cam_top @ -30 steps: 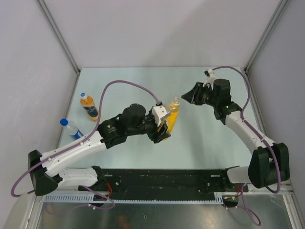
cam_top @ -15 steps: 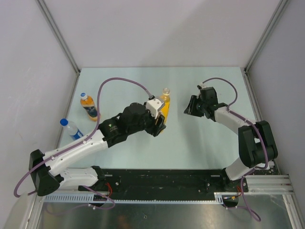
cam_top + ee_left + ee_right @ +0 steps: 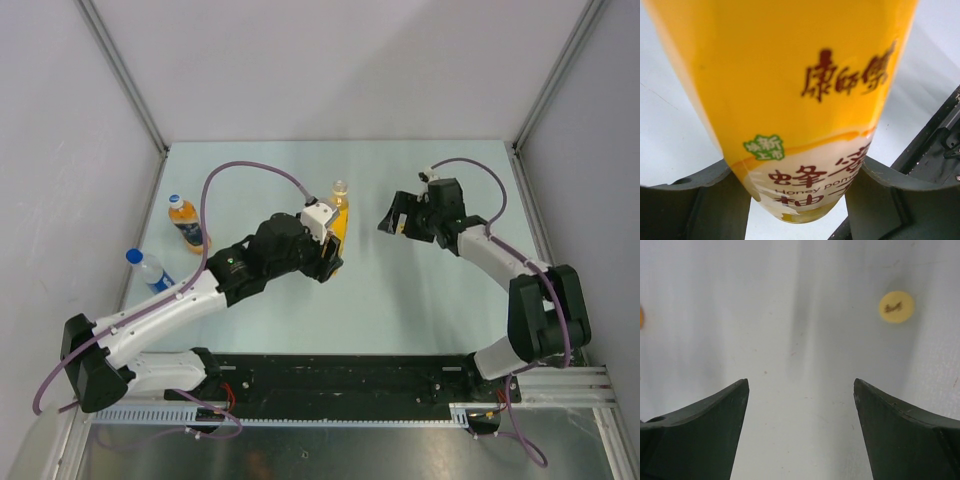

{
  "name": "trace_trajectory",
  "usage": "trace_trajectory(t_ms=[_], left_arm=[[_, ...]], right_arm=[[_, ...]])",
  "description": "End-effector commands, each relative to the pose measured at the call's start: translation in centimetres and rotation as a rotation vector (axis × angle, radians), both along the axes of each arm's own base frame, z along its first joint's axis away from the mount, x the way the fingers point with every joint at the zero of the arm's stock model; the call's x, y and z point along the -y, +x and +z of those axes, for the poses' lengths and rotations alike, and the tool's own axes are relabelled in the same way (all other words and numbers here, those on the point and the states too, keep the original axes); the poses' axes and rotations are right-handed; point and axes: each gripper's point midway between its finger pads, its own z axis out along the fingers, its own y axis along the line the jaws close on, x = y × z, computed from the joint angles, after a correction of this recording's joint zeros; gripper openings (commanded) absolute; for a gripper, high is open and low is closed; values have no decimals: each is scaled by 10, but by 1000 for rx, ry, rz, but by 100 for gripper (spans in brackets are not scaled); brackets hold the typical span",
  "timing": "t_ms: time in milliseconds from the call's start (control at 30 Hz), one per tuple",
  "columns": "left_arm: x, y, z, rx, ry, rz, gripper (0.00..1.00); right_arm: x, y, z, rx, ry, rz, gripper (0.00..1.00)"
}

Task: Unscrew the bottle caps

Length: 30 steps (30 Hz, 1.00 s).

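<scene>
A: State of left end effector [image 3: 328, 258]?
B: Clenched round the tall bottle [image 3: 790, 100], low on its body, mid-desk [image 3: 420, 290].
A: And right end effector [image 3: 800, 390]?
B: Released, fingers wide, nothing between. The yellow cap [image 3: 896, 306] lies flat on the desk ahead of it.
A: Left edge?
B: The water bottle [image 3: 152, 270], then the orange bottle [image 3: 187, 224] farther back, both capped.

Left wrist view's top edge cuts off the yellow bottle [image 3: 805, 100].

A robotics lab enclosure: blank white panels [image 3: 330, 70], aluminium corner posts [image 3: 122, 75], pale table [image 3: 400, 290], black mounting rail [image 3: 340, 375].
</scene>
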Motion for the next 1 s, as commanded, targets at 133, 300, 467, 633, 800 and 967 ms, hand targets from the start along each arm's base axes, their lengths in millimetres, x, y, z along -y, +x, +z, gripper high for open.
trace_trajectory(t_ms=[133,300,467,633,800,967], left_arm=[[-3,3,17,36,-56,16,0],[-3,-2,24,45,-77,-13,0],[-1,-13,35,56,-111,-80,0],[4,-29,49,70,-153,-181,0],[15,-46,58,64,-193,-299,0],[22,-55,62,51,-217,-365,0]], right_arm=[[-16,-9,102,219,203,116,95],[-25,-27,169,376,323,227,97],[-41,-64,236,543,475,435,99],[-51,-103,281,670,568,630,99],[-55,-124,307,723,641,709,99],[-63,-140,328,779,709,768,99]])
